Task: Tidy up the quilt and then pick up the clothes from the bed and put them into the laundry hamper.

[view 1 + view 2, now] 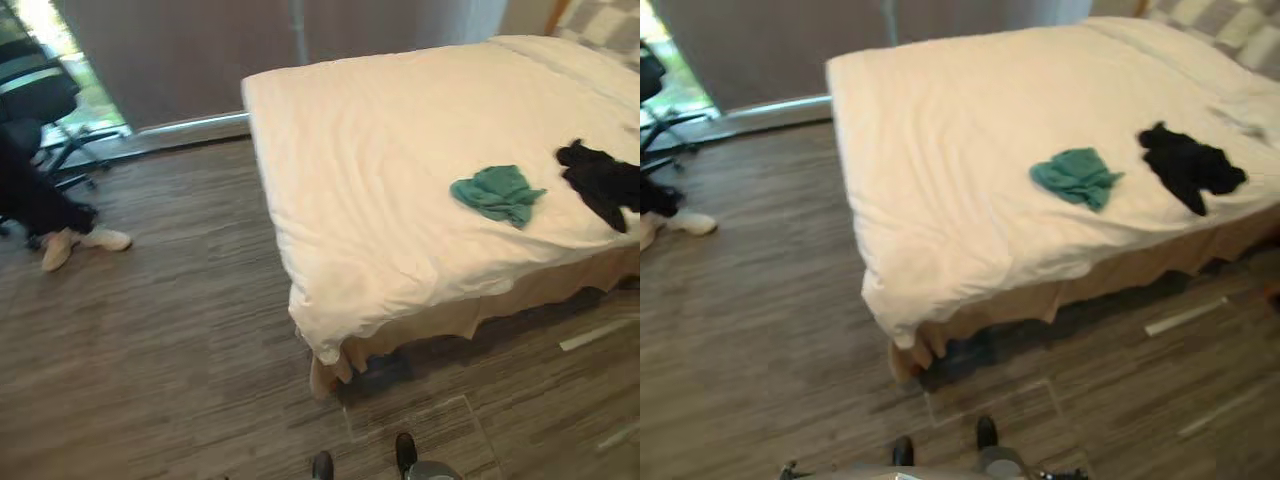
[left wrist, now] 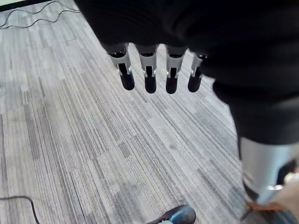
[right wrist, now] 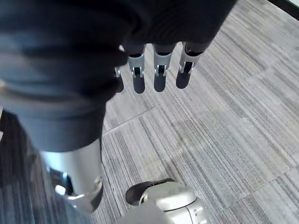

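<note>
Both hands hang low over the floor (image 2: 93, 140), well apart from the bed (image 1: 400, 130) and holding nothing. Seen in its wrist view, the left hand (image 2: 149, 70) has its fingers (image 2: 150, 79) straight and relaxed in a row, dark tips pointing down at the grey striped floor planks. The right hand (image 3: 154, 65) looks the same in its own wrist view: fingers (image 3: 160, 74) straight, loosely side by side, nothing between them, floor below.

No writing or label can be read on anything in view.

Taking the bed as the landmark: the white quilt (image 1: 370, 200) covers it and lies mostly smooth, with soft wrinkles toward the near corner, where its edge hangs down over a tan bed skirt (image 1: 470, 315). On the quilt, near the bed's near long edge, lies a crumpled teal garment (image 1: 497, 193). Just beside it, farther toward the head of the bed, lies a crumpled black garment (image 1: 603, 180); the two are apart, not touching. At the head end sit checked pillows (image 1: 1230, 25). Both garments are on top of the quilt and far from either hand.

Past the far long side of the bed a grey curtain (image 1: 250, 50) hangs to the floor. Off the far foot corner of the bed, a person's legs in dark trousers and pale shoes (image 1: 85, 243) show beside a black office chair (image 1: 45, 100). A pale strip (image 1: 593, 335) lies on the floor close to the bed's near side.
</note>
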You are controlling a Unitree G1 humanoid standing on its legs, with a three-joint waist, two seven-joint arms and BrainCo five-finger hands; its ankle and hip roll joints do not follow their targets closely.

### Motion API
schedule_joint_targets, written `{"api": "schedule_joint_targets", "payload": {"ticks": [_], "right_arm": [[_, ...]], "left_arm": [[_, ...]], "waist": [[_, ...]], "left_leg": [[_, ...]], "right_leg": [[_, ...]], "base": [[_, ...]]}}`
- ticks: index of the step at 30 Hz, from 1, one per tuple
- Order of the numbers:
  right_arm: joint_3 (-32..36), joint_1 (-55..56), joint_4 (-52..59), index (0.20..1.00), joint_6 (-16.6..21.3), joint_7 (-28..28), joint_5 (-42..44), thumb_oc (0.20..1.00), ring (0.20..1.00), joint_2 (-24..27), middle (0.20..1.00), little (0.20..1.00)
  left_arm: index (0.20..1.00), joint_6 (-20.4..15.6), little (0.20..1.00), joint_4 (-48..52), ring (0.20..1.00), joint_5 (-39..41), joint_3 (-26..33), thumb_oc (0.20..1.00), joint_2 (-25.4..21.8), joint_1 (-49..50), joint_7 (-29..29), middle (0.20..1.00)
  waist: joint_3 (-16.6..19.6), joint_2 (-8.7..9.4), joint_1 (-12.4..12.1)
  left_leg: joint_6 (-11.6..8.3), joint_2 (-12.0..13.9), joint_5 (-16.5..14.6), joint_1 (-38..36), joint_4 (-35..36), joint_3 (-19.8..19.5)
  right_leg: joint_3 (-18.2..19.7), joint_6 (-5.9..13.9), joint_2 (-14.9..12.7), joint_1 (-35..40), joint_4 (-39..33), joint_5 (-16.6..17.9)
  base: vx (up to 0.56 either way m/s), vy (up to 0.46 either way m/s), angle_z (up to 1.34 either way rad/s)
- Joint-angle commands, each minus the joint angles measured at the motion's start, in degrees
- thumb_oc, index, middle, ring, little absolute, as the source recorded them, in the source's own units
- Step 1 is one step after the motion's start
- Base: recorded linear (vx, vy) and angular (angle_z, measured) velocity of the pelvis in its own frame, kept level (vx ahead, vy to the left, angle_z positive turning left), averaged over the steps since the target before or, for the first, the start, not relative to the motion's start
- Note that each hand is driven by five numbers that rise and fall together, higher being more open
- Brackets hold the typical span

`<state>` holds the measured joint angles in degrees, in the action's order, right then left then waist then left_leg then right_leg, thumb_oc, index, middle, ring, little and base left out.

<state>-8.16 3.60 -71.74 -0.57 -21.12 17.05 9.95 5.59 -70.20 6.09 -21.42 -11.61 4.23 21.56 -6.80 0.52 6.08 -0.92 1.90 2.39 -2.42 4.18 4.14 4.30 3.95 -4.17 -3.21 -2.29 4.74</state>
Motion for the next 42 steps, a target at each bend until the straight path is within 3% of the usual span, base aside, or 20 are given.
{"api": "schedule_joint_targets", "payload": {"ticks": [1, 2, 3, 4, 7, 12, 13, 14, 15, 16, 17, 19, 20, 21, 23, 25, 26, 31, 37, 42], "right_arm": [[1.14, -0.6, 1.1, 1.0, 4.17, -0.7, 1.45, 1.0, 1.0, 1.84, 1.0, 1.0], [1.14, -0.66, 1.15, 1.0, 4.19, -0.66, 1.79, 1.0, 1.0, 1.82, 1.0, 1.0], [1.17, -1.25, 1.39, 1.0, 3.55, 0.07, -0.51, 1.0, 1.0, 1.5, 1.0, 1.0], [0.67, -1.68, 1.4, 1.0, 2.49, 0.43, -1.4, 1.0, 1.0, 1.29, 1.0, 1.0], [0.9, -1.8, -0.27, 1.0, 1.42, 1.77, -3.5, 1.0, 1.0, 0.69, 1.0, 1.0], [2.41, -0.53, -3.39, 1.0, 3.25, 2.19, 1.52, 1.0, 1.0, 0.23, 1.0, 1.0], [2.49, -0.25, -3.41, 1.0, 3.39, 1.28, 1.51, 1.0, 1.0, 0.2, 1.0, 1.0], [1.64, -0.23, -3.24, 1.0, 3.02, 0.33, 0.31, 1.0, 1.0, 0.42, 1.0, 1.0], [0.74, -0.42, -3.14, 1.0, 2.92, 0.04, -0.92, 1.0, 1.0, 0.61, 1.0, 1.0], [-0.92, -0.86, -2.8, 1.0, 2.44, -0.57, -3.27, 1.0, 1.0, 1.09, 1.0, 1.0], [-2.5, -1.65, -2.45, 1.0, 1.78, -0.94, -4.51, 1.0, 1.0, 1.74, 1.0, 1.0], [-4.39, -3.16, -2.23, 1.0, 1.99, -1.11, -2.92, 1.0, 1.0, 2.99, 1.0, 1.0], [-4.45, -3.68, -2.06, 1.0, 2.75, -0.94, -1.37, 1.0, 1.0, 3.42, 1.0, 1.0], [-3.75, -4.46, -1.33, 1.0, 4.2, 0.07, 0.27, 1.0, 1.0, 3.63, 1.0, 1.0], [-3.79, -4.74, -1.01, 1.0, 4.72, 0.3, 0.2, 1.0, 1.0, 3.53, 1.0, 1.0], [-4.48, -5.79, -0.72, 1.0, 6.4, 1.39, -0.23, 1.0, 1.0, 3.26, 1.0, 1.0], [-4.29, -5.46, -0.84, 1.0, 7.38, 1.45, -0.13, 1.0, 1.0, 2.94, 1.0, 1.0], [-3.64, -3.7, -1.86, 1.0, 5.79, 0.83, 2.78, 1.0, 1.0, 1.54, 1.0, 1.0], [-4.1, -2.61, -4.21, 1.0, 2.64, 0.75, 0.51, 1.0, 1.0, -0.51, 1.0, 1.0], [-3.02, -2.91, -5.17, 1.0, 3.79, -0.15, -0.31, 1.0, 1.0, -0.6, 1.0, 1.0]], "left_arm": [[1.0, 1.98, 1.0, -1.35, 1.0, 0.11, 0.58, 1.0, 0.0, -0.96, 0.15, 1.0], [1.0, 2.03, 1.0, -1.4, 1.0, -0.03, 0.87, 1.0, 0.0, -1.05, 0.12, 1.0], [1.0, 1.87, 1.0, -1.83, 1.0, 2.74, 3.06, 1.0, 0.35, -1.09, 0.87, 1.0], [1.0, 1.61, 1.0, -2.22, 1.0, 4.15, 5.16, 1.0, 0.72, -1.37, 1.48, 1.0], [1.0, 0.73, 1.0, -3.09, 1.0, 6.14, 7.66, 1.0, 1.33, -1.66, 2.54, 1.0], [1.0, -0.74, 1.0, -3.64, 1.0, 0.29, 5.82, 1.0, 1.85, -2.14, 3.02, 1.0], [1.0, -1.12, 1.0, -3.53, 1.0, -0.31, 5.18, 1.0, 1.97, -2.35, 3.01, 1.0], [1.0, -1.17, 1.0, -3.12, 1.0, 1.6, 4.28, 1.0, 2.09, -2.98, 2.94, 1.0], [1.0, -1.21, 1.0, -3.13, 1.0, 3.47, 4.24, 1.0, 2.44, -3.3, 3.31, 1.0], [1.0, -1.21, 1.0, -3.13, 1.0, 6.93, 4.67, 1.0, 3.19, -3.29, 4.33, 1.0], [1.0, -1.32, 1.0, -3.72, 1.0, 9.46, 5.36, 1.0, 3.93, -3.36, 5.42, 1.0], [1.0, -1.73, 1.0, -4.76, 1.0, 9.06, 6.38, 1.0, 5.09, -3.45, 5.89, 1.0], [1.0, -1.77, 1.0, -5.14, 1.0, 8.0, 6.41, 1.0, 5.13, -3.31, 5.06, 1.0], [1.0, -1.78, 1.0, -5.95, 1.0, 5.77, 6.14, 1.0, 4.66, -2.92, 4.07, 1.0], [1.0, -1.87, 1.0, -6.28, 1.0, 5.85, 5.97, 1.0, 4.19, -2.87, 3.97, 1.0], [1.0, -2.59, 1.0, -7.32, 1.0, 6.93, 5.84, 1.0, 2.89, -2.16, 4.13, 1.0], [1.0, -2.92, 1.0, -7.55, 1.0, 5.75, 5.67, 1.0, 2.5, -2.03, 4.08, 1.0], [1.0, -1.39, 1.0, -7.5, 1.0, -0.77, 2.76, 1.0, 2.28, -4.07, 4.59, 1.0], [1.0, -1.33, 1.0, -7.85, 1.0, 4.97, 3.76, 1.0, 1.1, -6.6, 5.09, 1.0], [1.0, -2.25, 1.0, -8.38, 1.0, 3.9, 4.47, 1.0, 2.27, -6.57, 5.57, 1.0]], "waist": [[-1.95, 0.67, 3.23], [-2.06, 0.68, 3.45], [-2.93, 1.02, 3.29], [-3.24, 1.31, 3.4], [-4.03, 1.54, 2.9], [-3.42, 0.59, 4.13], [-3.1, -0.16, 4.65], [-2.78, -0.95, 4.89], [-2.58, -0.52, 4.57], [-2.56, 0.64, 3.58], [-3.1, 2.02, 1.96], [-4.48, 3.21, -1.08], [-4.71, 3.51, -1.74], [-4.9, 3.47, -2.74], [-4.85, 3.32, -3.03], [-5.02, 1.58, -4.81], [-4.87, 1.43, -5.17], [-2.85, 0.44, -4.11], [-1.59, -0.69, -3.33], [-0.56, -0.38, -3.89]], "left_leg": [[1.06, 2.55, -6.95, -0.66, -6.32, 0.92], [1.07, 2.7, -7.21, -0.94, -6.52, 1.97], [1.05, 3.41, -8.2, -2.3, -7.91, 7.84], [0.99, 4.3, -8.79, -2.96, -9.19, 12.73], [0.66, 6.68, -11.84, -6.09, -12.21, 21.04], [-1.01, 8.91, -10.66, -6.59, -14.52, 20.05], [-2.46, 10.17, -8.17, -6.7, -15.91, 18.73], [-5.48, 13.01, -0.97, -5.76, -22.68, 14.05], [-5.74, 12.94, 3.62, -3.43, -27.65, 10.57], [-5.6, 10.54, 6.75, 2.26, -39.91, 1.06], [-3.78, 4.77, 7.02, 9.68, -50.86, -5.7], [-0.36, -4.01, 4.73, 21.79, -64.75, -9.79], [0.38, -3.69, 4.56, 23.79, -64.02, -9.68], [2.12, -1.52, 3.07, 21.78, -50.53, -8.45], [2.56, -1.29, 2.84, 19.75, -43.49, -8.33], [1.7, -0.91, 2.15, 12.93, -15.89, -11.69], [0.83, -0.66, 1.16, 11.38, -11.69, -13.03], [0.39, -1.17, 1.04, 6.25, -4.14, -13.31], [1.63, -2.31, 1.45, 3.65, -0.46, -13.39], [2.44, -3.01, 0.5, 3.29, -1.35, -12.65]], "right_leg": [[2.87, 4.95, -2.91, -2.17, 5.56, 0.06], [2.4, 5.13, -3.05, -2.59, 5.86, 0.11], [-4.66, 6.0, -4.94, -3.94, 7.53, 0.28], [-8.38, 6.44, -6.39, -5.4, 8.44, 0.8], [-18.83, 7.19, -9.65, -4.76, 10.75, 0.18], [-16.59, 4.28, -6.69, -3.88, 9.41, -0.75], [-15.58, 2.95, -5.06, -3.79, 9.72, -1.76], [-13.09, 0.37, -2.14, -3.49, 9.67, -2.89], [-11.5, -1.63, -0.91, -3.41, 8.91, -2.23], [-7.81, -3.38, 0.07, -2.63, 7.93, -1.61], [-4.97, -4.27, 0.19, -1.52, 7.3, -0.81], [-1.59, -5.18, 1.06, 0.63, 6.82, -0.28], [-1.16, -5.48, 1.44, 1.21, 6.85, -0.29], [-0.7, -4.85, 1.69, 2.45, 6.8, -0.86], [-0.47, -4.32, 1.7, 2.82, 6.76, -1.45], [1.57, -2.66, 2.99, 5.26, 5.4, -3.76], [1.66, -1.98, 2.53, 5.96, 4.66, -4.08], [0.14, 0.1, 1.55, 4.84, 3.27, -3.36], [-0.17, 0.66, 1.45, 3.12, 4.42, -3.23], [-0.78, 0.76, 1.51, 2.47, 5.11, -3.04]], "base": [[-0.04, -0.102, -0.92], [-0.07, -0.128, -1.39], [-0.1, -0.183, -1.94], [-0.08, -0.177, -2.19], [0.05, -0.171, -2.64], [0.09, -0.176, -1.46], [0.18, -0.161, -0.5], [0.15, -0.207, -0.46], [0.15, -0.222, -0.62], [0.09, -0.182, -1.23], [0.11, -0.122, -1.76], [0.06, -0.063, -2.22], [0.18, -0.015, -1.99], [0.18, 0.016, -1.6], [0.16, 0.08, -1.66], [0.23, 0.165, -1.06], [0.16, 0.117, -0.85], [0.09, 0.169, -0.24], [0.06, 0.134, 0.24], [0.1, 0.118, 0.09]]}}
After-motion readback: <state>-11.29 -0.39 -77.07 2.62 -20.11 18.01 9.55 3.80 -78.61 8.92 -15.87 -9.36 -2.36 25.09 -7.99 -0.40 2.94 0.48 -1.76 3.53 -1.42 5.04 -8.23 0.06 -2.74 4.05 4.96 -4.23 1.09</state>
